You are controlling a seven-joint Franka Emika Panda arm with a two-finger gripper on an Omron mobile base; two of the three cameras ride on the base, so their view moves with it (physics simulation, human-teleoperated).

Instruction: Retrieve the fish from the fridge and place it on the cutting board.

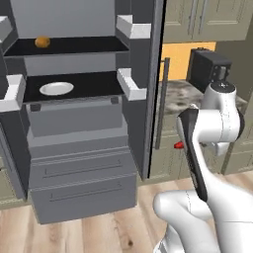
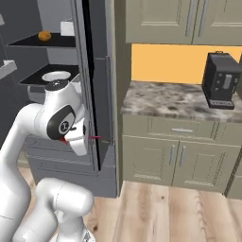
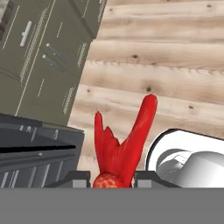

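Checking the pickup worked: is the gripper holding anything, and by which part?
Yes: the gripper is shut on the fish, gripped at its body end, forked tail sticking out over the wood floor.

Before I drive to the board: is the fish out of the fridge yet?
Out. The fish sits between the hand's fingertips above wooden floor, outside the fridge; the white plate inside is bare.

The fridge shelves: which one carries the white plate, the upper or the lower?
The lower shelf carries the plate; the upper shelf holds a small orange item instead.
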